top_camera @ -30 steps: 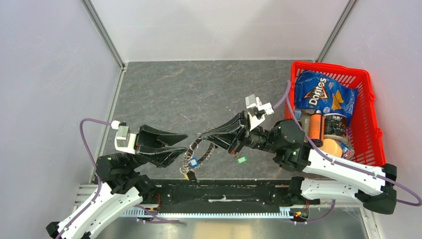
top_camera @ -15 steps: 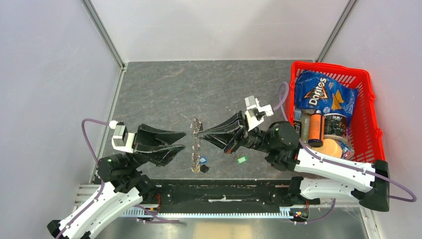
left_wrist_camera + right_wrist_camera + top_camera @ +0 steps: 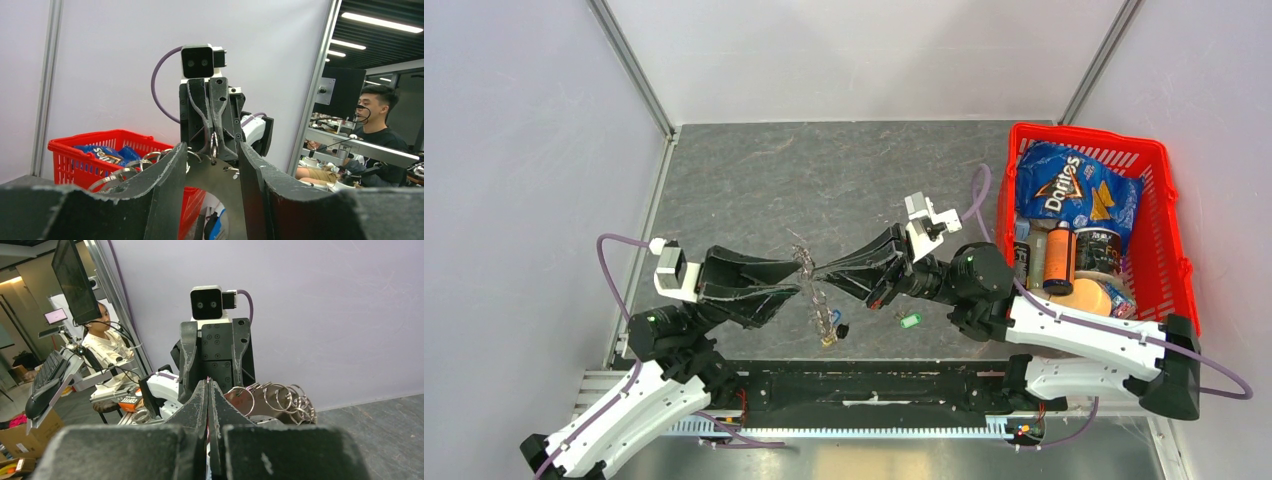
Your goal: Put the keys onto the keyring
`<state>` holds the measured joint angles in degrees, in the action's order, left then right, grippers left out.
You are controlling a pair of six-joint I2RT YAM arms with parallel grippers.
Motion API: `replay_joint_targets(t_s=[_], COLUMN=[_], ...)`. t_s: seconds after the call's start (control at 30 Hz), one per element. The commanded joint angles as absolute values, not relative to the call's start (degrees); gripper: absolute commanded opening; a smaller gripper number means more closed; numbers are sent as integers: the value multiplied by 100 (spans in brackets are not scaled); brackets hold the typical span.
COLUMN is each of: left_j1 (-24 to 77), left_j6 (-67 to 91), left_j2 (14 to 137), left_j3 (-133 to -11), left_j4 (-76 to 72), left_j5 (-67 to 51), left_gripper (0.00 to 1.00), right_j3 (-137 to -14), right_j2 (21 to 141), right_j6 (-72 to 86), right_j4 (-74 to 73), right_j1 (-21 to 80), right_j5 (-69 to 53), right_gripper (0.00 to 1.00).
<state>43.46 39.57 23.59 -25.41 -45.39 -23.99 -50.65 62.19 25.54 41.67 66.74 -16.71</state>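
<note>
Nearest to me, the green key (image 3: pixel 910 320) lies loose on the table (image 3: pixel 744 180), near my right arm and not yet on the ring. My right gripper (image 3: pixel 820 273) is pinched closed on the keyring (image 3: pixel 822 310) and holds it in the air, I think to present it to the left gripper (image 3: pixel 796 281). The right jaws are shut tight on the ring. From above the ring shows edge-on, its long axis running near to far.
</note>
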Motion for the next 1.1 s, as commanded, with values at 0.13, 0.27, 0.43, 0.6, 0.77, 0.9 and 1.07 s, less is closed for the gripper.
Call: replay_joint_targets(t_s=[0.13,0.27,0.43,0.6,0.77,0.9,1.07], left_j1=[4342,4335,4335,4338,4340,4338,4333], left_j6=[4113,4096,4083,4099,4087,4078,4039], left_j2=[2411,2374,2414,2487,2557,2576,2576], left_j3=[-2556,-2556,-2560,-2600,-2650,-2703,-2857], left_j4=[-4884,-4828,-4782,-4773,-4726,-4694,-4509], left_j5=[-2346,-2361,-2366,-2435,-2517,-2587,-2725], left_gripper=[45,42,37,29,16,2,2], right_j3=[-5352,-5361,-5401,-5431,-5462,-5467,-5471], right_j2=[6318,6336,6337,6315,6311,6302,6233], right_j6=[2601,2580,2592,2593,2597,2610,2608], right_j4=[4825,4803,4799,4751,4738,4724,4553], right_j1=[6671,6665,6665,6671,6670,6666,6670], right_j5=[-1635,-1619,-1646,-1678,-1705,-1725,-1753], right_gripper=[0,0,0,0,0,0,0])
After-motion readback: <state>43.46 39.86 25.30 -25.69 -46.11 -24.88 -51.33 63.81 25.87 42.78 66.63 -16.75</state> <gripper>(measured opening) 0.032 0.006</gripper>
